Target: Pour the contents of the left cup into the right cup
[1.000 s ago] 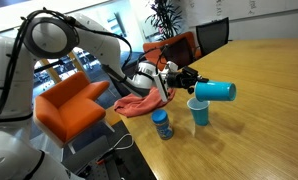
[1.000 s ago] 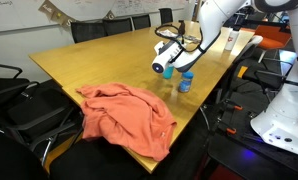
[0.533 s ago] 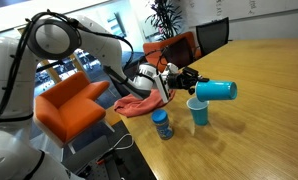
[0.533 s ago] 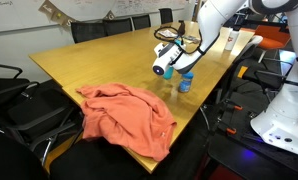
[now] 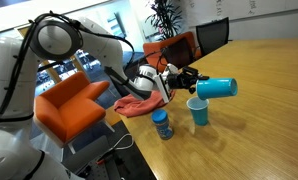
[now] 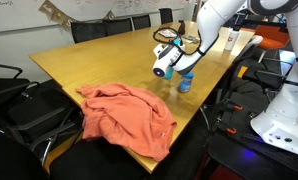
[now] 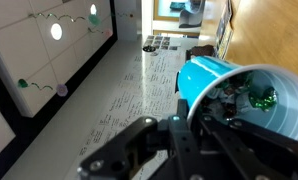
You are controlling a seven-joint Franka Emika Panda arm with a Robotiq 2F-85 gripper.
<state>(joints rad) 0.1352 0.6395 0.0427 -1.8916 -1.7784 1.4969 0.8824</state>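
Observation:
My gripper [image 5: 196, 84] is shut on the left cup [image 5: 218, 88], a teal cup with a pale inside [image 6: 164, 66]. It holds the cup tipped on its side in the air, above the table [image 5: 261, 120]. The right cup [image 5: 198, 111], teal with a pale inside too, stands upright on the table just below the held cup's rim end. In the wrist view the held cup [image 7: 221, 80] fills the right side, its mouth facing the camera, with small green and dark bits [image 7: 255, 99] inside. The black fingers [image 7: 187, 128] clamp its rim.
A short blue bottle-like container [image 5: 162, 124] stands near the table edge beside the right cup; it also shows in an exterior view [image 6: 185, 82]. An orange cloth [image 6: 129, 115] lies at the table edge. An orange armchair [image 5: 69, 106] and black chairs [image 6: 14, 100] stand beside the table.
The held cup has risen and turned very slightly; it stays on its side over the right cup. The arm has barely moved.

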